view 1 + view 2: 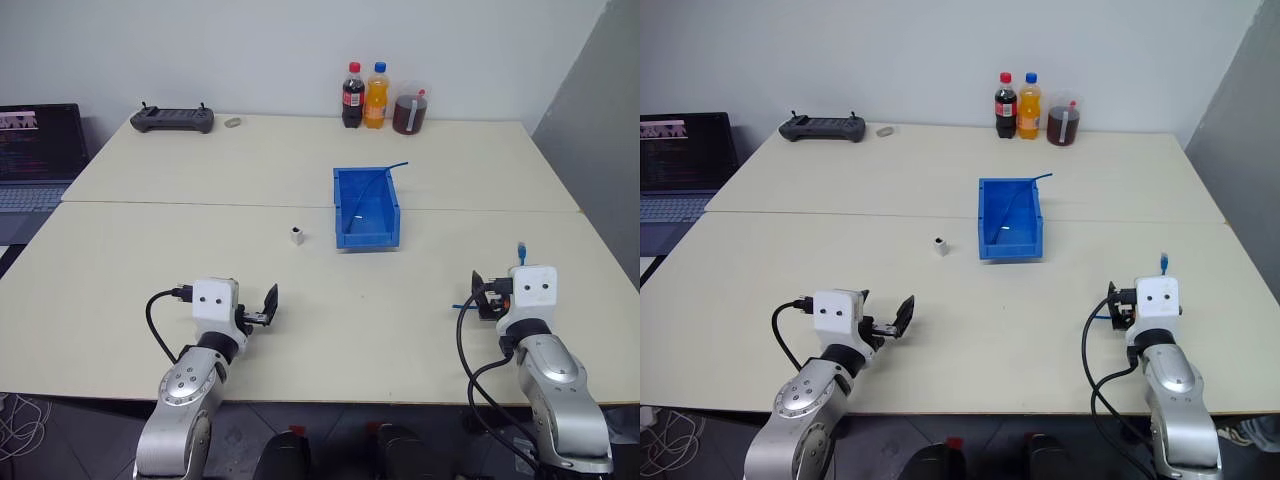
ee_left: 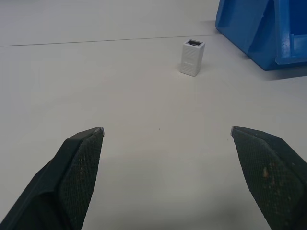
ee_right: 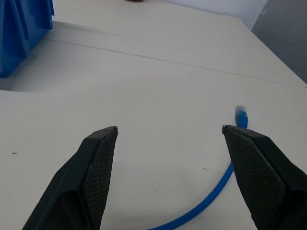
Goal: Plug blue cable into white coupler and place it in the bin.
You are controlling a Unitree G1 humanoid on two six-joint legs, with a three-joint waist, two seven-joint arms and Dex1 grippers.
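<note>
Right gripper [image 3: 168, 132]: its two black, textured fingers [image 3: 98, 163] stand wide apart with nothing between them, low over the pale tabletop [image 3: 158, 91]. Just ahead of the outer finger lies the thin light-blue network cable [image 3: 218, 189], flat on the table; it curves out from under the gripper and ends in its small moulded plug [image 3: 241, 114], whose long axis points away from the robot, roughly in line with the fingers. A second length of blue cable [image 1: 372, 190] leans inside the bin.

Left gripper [image 2: 165, 132]: fingers likewise fully spread and empty. Straight ahead, well apart from the tips, stands the small white plastic coupler block [image 2: 193, 57], upright, its dark socket opening facing upward. The rectangular bright-blue plastic bin [image 1: 366, 206], open-topped, sits just beside the coupler on the robot's right and slightly farther back.

Governing relation, as a judgement: the plug is nearer the right arm and the coupler nearer the left, so each arm would likely take the piece on its own side.
</note>
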